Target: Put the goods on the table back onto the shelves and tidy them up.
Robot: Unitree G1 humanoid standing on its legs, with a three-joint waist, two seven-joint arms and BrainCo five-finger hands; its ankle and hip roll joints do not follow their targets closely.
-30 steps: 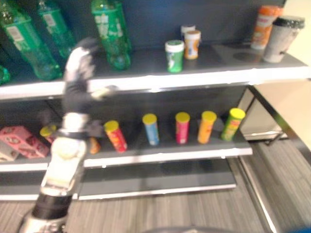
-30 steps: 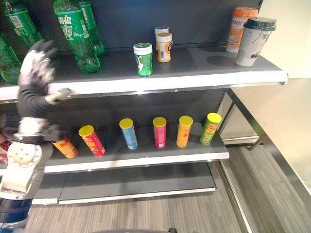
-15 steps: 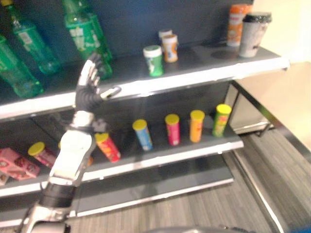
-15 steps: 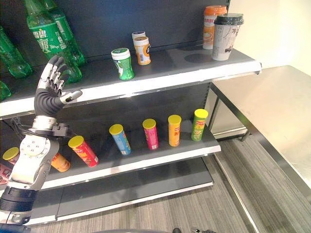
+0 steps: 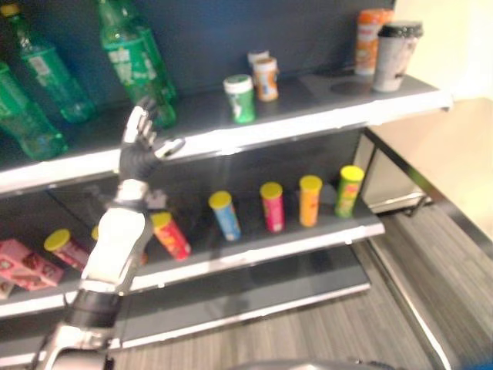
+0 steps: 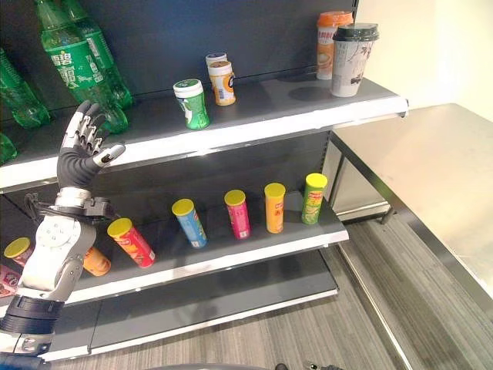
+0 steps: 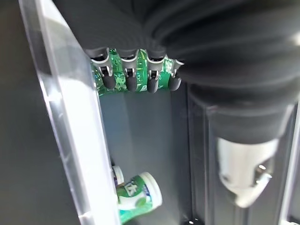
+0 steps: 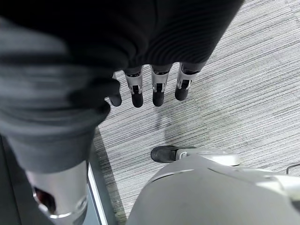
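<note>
- Left hand (image 6: 79,154): raised before the upper grey metal shelf (image 6: 254,123), fingers straight, nothing held, just beside the green plastic soda bottles (image 6: 77,62).
- Right hand (image 8: 140,89): hangs over the floor, fingers relaxed, empty.
- Step, judged: between items; next the left hand reaches for the small green white-lidded tub on the upper shelf.
- Hidden: table cut off; no goods visible on it.

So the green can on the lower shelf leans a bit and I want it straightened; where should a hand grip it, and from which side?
Grip the green can round its mid-body, coming from the shelf's open front. It is a slim cylinder at the right end of the row, with free shelf to its right; the orange can stands close on its left. The left hand is open.
</note>
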